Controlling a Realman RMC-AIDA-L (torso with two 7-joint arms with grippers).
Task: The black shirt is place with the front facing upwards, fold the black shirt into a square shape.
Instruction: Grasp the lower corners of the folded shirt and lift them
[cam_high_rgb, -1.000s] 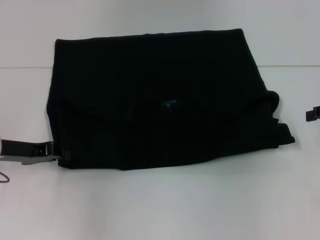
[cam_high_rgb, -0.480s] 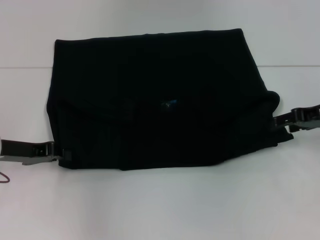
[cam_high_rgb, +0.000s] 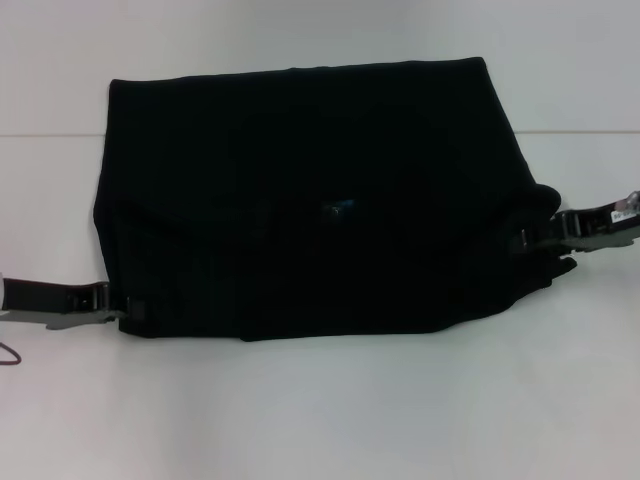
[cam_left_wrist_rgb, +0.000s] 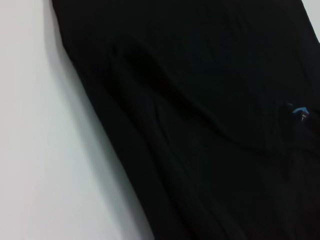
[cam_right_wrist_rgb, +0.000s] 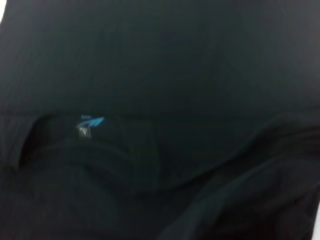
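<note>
A black shirt (cam_high_rgb: 310, 200) lies partly folded across the middle of a white counter (cam_high_rgb: 320, 410), its blue neck label (cam_high_rgb: 337, 207) near the centre. The left tool (cam_high_rgb: 128, 311) sits at the shirt's 8 o'clock corner, closed on the cloth. The right tool (cam_high_rgb: 527, 238) reaches into the shirt's 3 o'clock edge; whether it grips cannot be told.
</note>
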